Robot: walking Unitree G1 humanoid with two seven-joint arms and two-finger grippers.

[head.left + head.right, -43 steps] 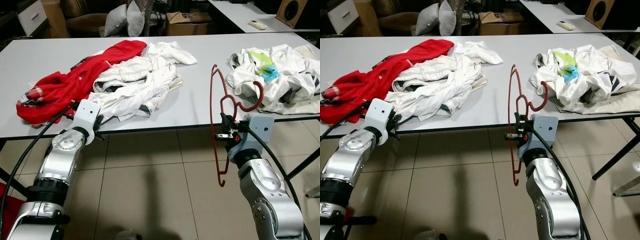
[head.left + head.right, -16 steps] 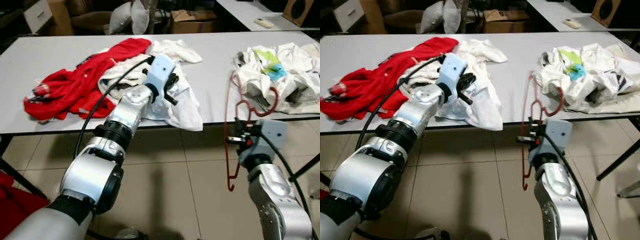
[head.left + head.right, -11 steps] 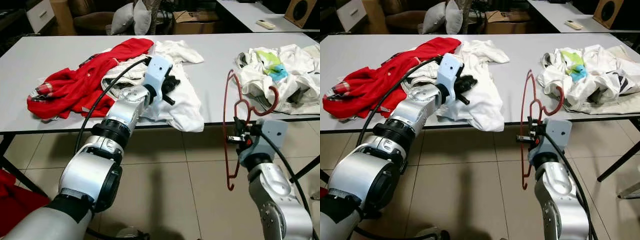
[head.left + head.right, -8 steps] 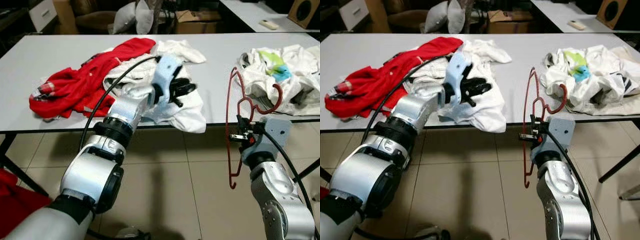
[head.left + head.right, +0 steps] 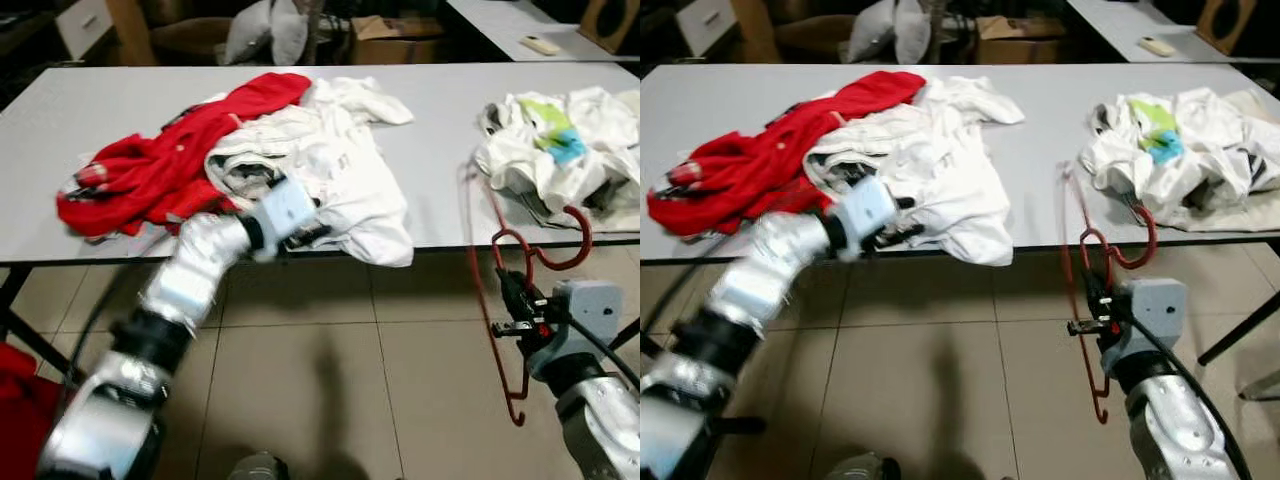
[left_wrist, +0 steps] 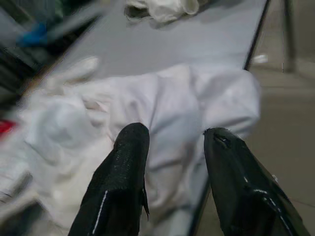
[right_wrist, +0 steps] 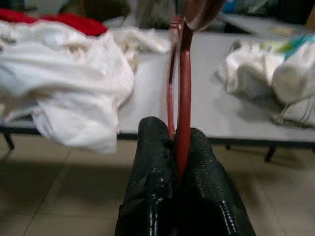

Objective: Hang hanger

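With the right pincer (image 5: pixel 1087 312) clamped on the red hanger (image 5: pixel 1072 262), the left pincer (image 6: pixel 172 147), fingers parted, should grip the white garment (image 5: pixel 340 180) near the bench (image 5: pixel 430 130) edge.

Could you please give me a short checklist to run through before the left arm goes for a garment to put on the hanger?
1. Red hanger clamped in right gripper: ok.
2. Hanger hook free of the clothes pile on the right: ok.
3. Left gripper jaws open: ok.
4. Left gripper empty: ok.
5. White garment lying at the table edge by the left gripper: ok.
6. Garment free of the red one: cannot tell.
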